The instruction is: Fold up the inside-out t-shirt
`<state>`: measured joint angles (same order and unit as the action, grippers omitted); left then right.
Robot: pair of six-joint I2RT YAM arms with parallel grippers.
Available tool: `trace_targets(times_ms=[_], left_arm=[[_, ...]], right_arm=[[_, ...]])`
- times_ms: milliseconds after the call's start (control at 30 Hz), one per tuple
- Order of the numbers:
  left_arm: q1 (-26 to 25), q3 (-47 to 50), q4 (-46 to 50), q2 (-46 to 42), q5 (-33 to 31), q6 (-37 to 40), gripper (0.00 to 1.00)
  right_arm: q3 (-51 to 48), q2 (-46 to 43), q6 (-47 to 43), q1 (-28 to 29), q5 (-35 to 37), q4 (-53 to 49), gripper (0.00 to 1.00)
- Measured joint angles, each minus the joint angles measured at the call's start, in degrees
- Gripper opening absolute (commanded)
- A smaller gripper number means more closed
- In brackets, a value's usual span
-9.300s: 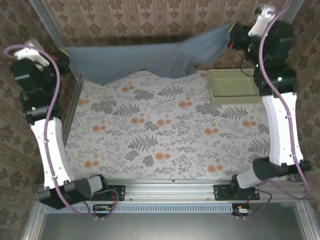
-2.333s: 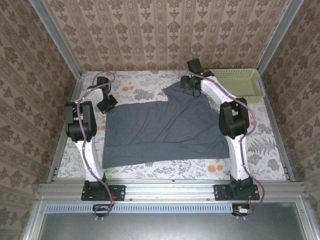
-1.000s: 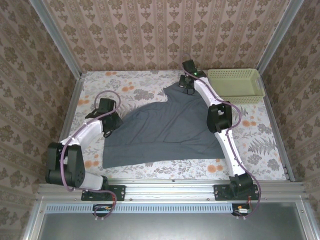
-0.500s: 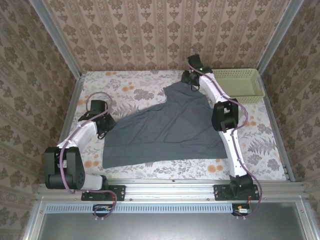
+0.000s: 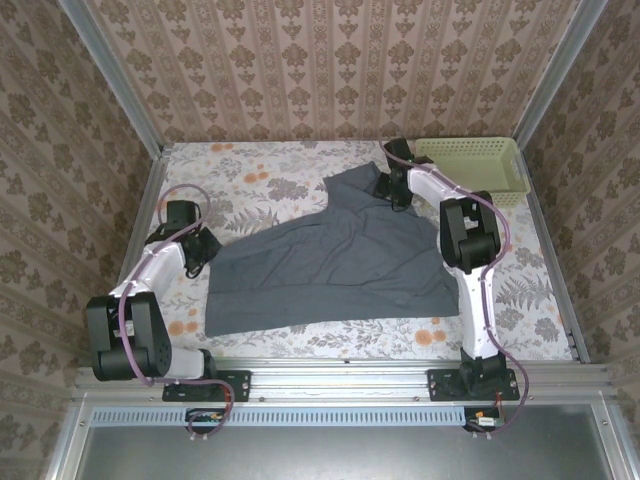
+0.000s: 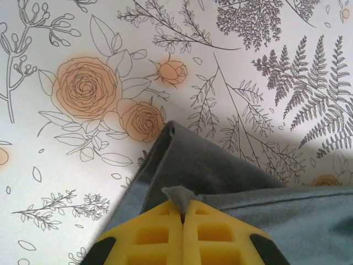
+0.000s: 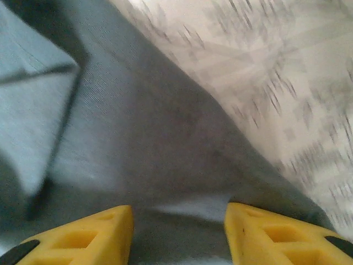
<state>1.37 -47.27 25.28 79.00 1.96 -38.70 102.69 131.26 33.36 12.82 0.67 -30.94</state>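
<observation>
Top external view: we see a pale green plastic mesh basket at the far right corner of the floral-printed surface. Near it, the right tool is parted above the cloth. The dark slate blue-grey inside-out t-shirt lies spread mid-surface, its left corner pinched in the closed left tool.
</observation>
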Motion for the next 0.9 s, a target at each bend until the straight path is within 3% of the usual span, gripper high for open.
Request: trace_targets(times_ms=[367,500,667,900], left_arm=[[1.73,0.90,0.46,-3.37,0.22,0.68,0.00],[1.73,1.22,0.70,-4.00,0.22,0.96,0.00],[1.75,1.46,1.01,-4.00,0.24,1.01,0.00],[1.73,1.46,1.03,-4.00,0.87,1.01,0.00]], right_arm=[[-27.21,-17.22,3.82,4.57,3.43,7.65,0.49],[-32.81,-21.99,3.58,5.81,3.85,7.67,0.49],[-27.89,-22.49,-0.48,5.16,4.31,6.05,0.49],[-6.97,-13.09,-5.20,2.38,5.38,4.63,0.50]])
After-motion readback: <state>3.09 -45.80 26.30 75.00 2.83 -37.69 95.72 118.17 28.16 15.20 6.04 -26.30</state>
